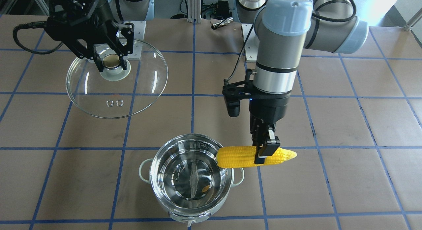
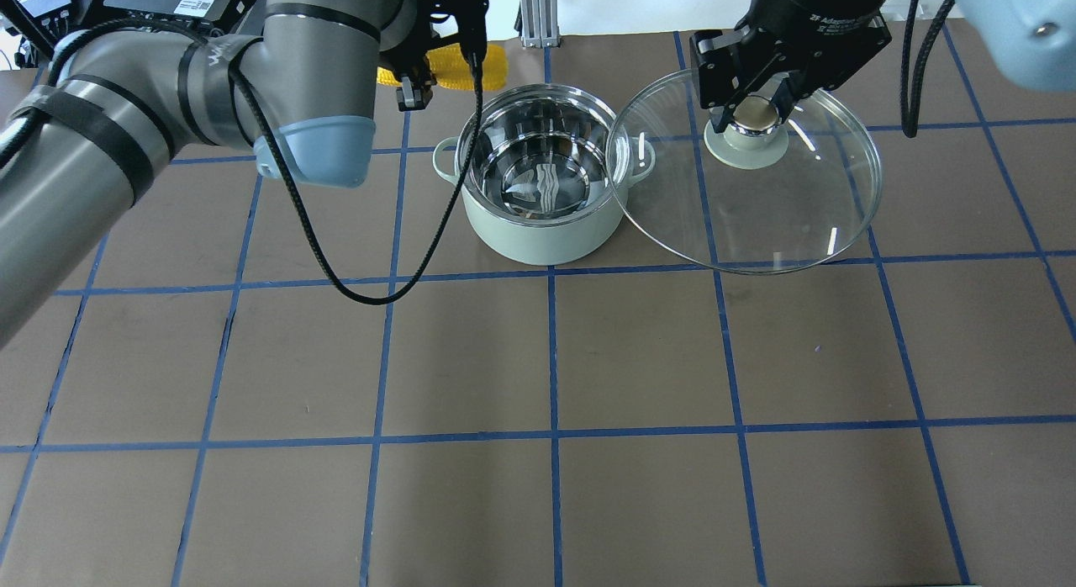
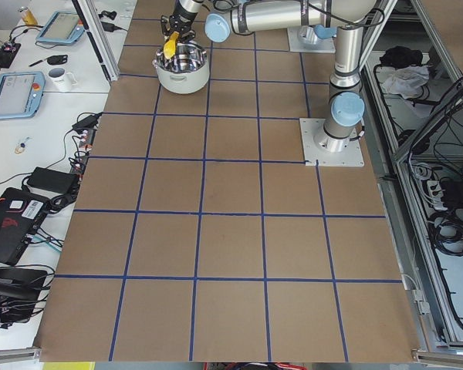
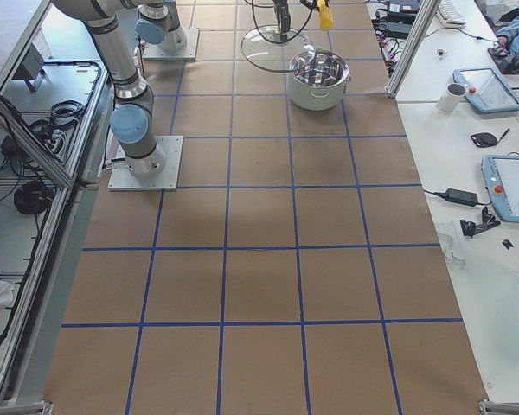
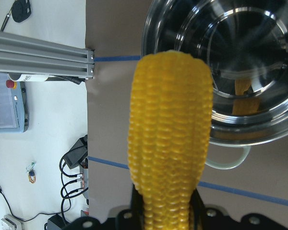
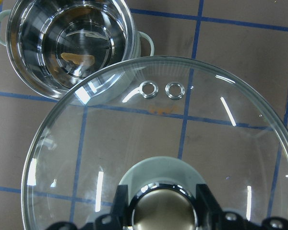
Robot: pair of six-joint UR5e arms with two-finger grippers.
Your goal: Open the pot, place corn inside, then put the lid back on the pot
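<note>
Corn pinched mid-cob, level, in left gripper, blunt end just over rim of open pot. Lid held aside (right gripper clamped on its knob). Shift over pot's centre, tip blunt end down, release low to avoid bouncing off rim.

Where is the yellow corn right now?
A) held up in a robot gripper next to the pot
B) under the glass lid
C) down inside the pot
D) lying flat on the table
A: the left gripper is shut on the corn and holds it in the air by the rim of the pot, while the right gripper holds the lid off to the side.
</note>
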